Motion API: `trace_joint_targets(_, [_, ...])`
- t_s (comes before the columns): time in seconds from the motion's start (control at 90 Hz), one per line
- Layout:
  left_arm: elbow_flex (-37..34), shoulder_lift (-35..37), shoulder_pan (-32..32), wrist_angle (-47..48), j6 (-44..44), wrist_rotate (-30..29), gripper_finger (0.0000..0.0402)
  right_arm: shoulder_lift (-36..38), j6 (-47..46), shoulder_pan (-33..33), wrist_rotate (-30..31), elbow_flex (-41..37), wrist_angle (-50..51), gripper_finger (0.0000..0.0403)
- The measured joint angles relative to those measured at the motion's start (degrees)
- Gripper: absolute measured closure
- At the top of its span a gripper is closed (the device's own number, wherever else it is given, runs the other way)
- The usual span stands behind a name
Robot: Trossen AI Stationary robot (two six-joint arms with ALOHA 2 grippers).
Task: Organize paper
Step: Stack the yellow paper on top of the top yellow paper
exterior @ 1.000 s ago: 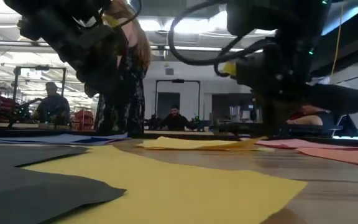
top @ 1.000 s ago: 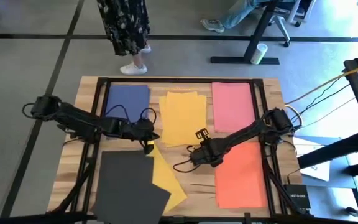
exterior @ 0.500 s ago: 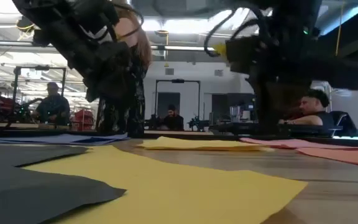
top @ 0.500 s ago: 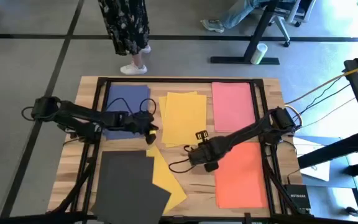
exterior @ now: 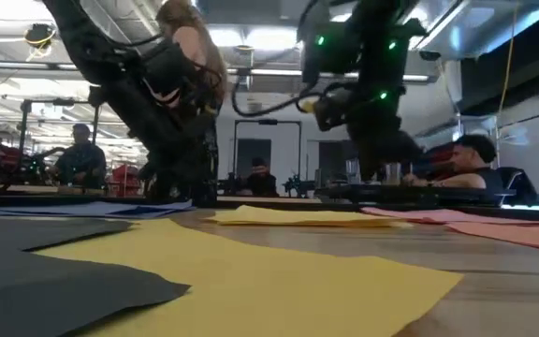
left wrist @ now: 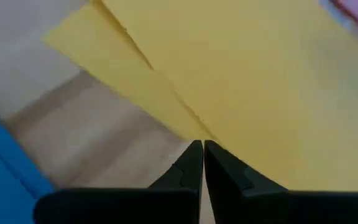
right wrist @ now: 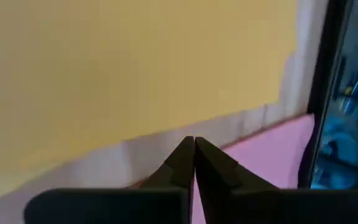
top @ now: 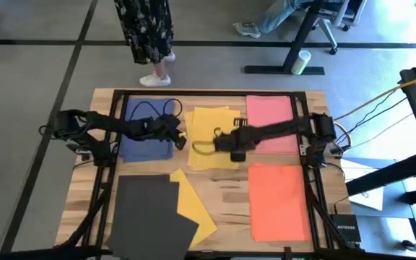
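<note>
Seen from above: wooden bench [top: 226, 193] carrying flat matte sheets of coloured paper. Along the far edge, navy blue sheet [top: 147, 119] on the left, stack of yellow sheets [top: 209, 133] in the middle, pink sheet [top: 269, 119] on the right. Along the near edge, dark grey-black sheet [top: 149, 217] on the left, overlapping a tilted yellow sheet [top: 192, 206]; orange sheet [top: 279, 201] on the right, apart from the others. Left gripper [top: 180, 138] reaching in from the left across the navy blue sheet, poised between that sheet and the yellow stack, fingers [left wrist: 188, 165] pressed together with nothing between them, tips pointing at the stack's edge. Right gripper [top: 219, 141] stretched in from the right across the pink sheet, hovering over the yellow stack, fingers [right wrist: 180, 158] likewise clenched on nothing, bare wood and pink paper just past the tips. Beyond the bench's far edge, a person [top: 146, 32] in a dark patterned skirt and white shoes standing on the grey floor [top: 42, 65].
</note>
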State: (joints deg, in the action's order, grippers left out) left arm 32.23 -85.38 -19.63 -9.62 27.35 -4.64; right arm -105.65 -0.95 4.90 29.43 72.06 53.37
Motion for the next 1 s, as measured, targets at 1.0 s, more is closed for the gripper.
trace_joint_targets(1.0, [2.50,-6.76,-8.71,-6.22,1.03,7.14,0.0402,2.02,-4.21,25.15,-29.54,-16.04,-33.55,0.0403])
